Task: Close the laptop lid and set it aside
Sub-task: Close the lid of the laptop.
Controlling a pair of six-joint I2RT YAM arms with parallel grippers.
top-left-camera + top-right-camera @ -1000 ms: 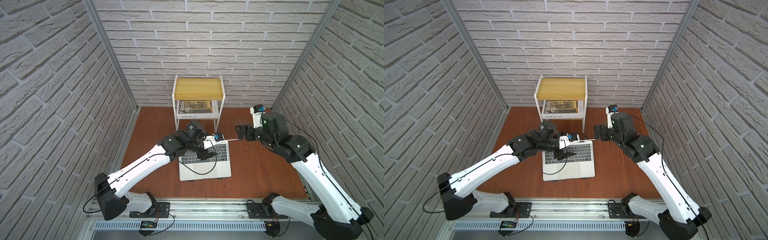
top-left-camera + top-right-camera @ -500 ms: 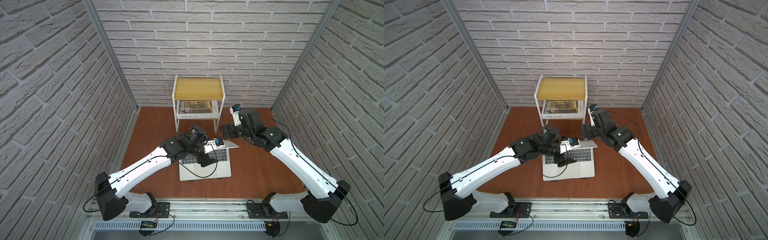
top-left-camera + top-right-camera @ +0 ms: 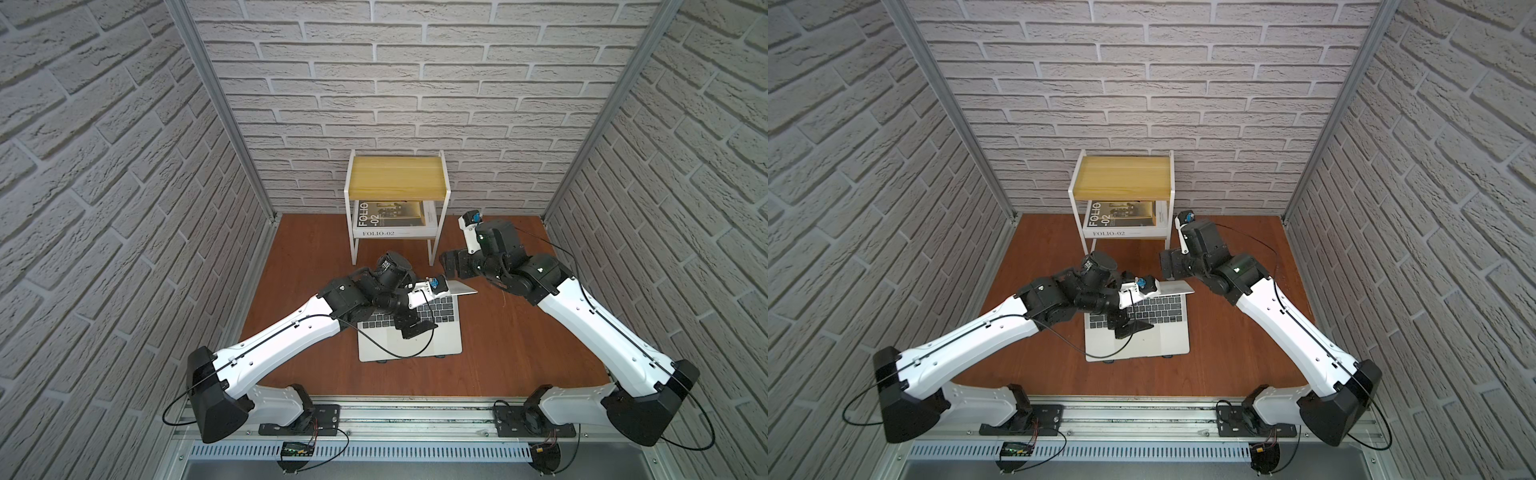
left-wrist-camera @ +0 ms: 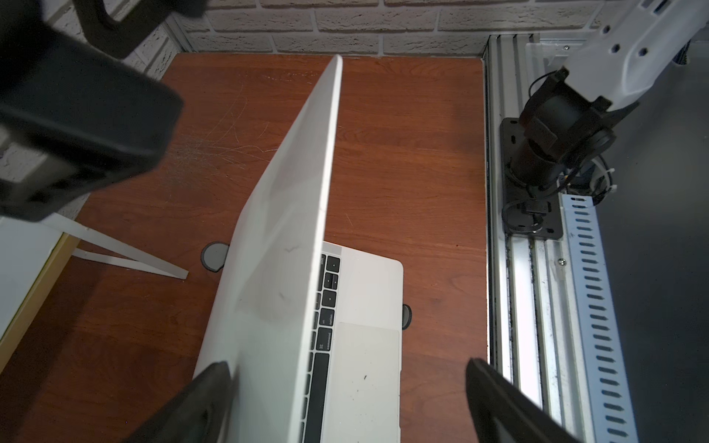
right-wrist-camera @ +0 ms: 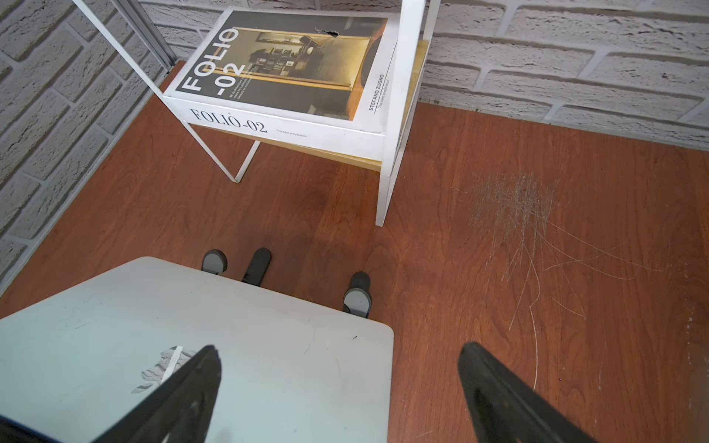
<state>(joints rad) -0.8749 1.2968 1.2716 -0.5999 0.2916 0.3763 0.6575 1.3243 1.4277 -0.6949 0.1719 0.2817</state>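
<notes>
Our left claw (image 4: 345,366) and right claw (image 5: 338,348) are spread; unheld, the lid (image 4: 284,230) may slam toward six o'clock onto the keyboard (image 3: 440,309).

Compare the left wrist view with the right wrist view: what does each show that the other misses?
Left wrist only: the laptop's keyboard and trackpad, plus the right arm's base on the rail. Right wrist only: the FOLIO-02 lettering on the book and the apple logo. Both: the laptop lid partly closed, the wooden table, and each wrist's own spread fingers.
</notes>
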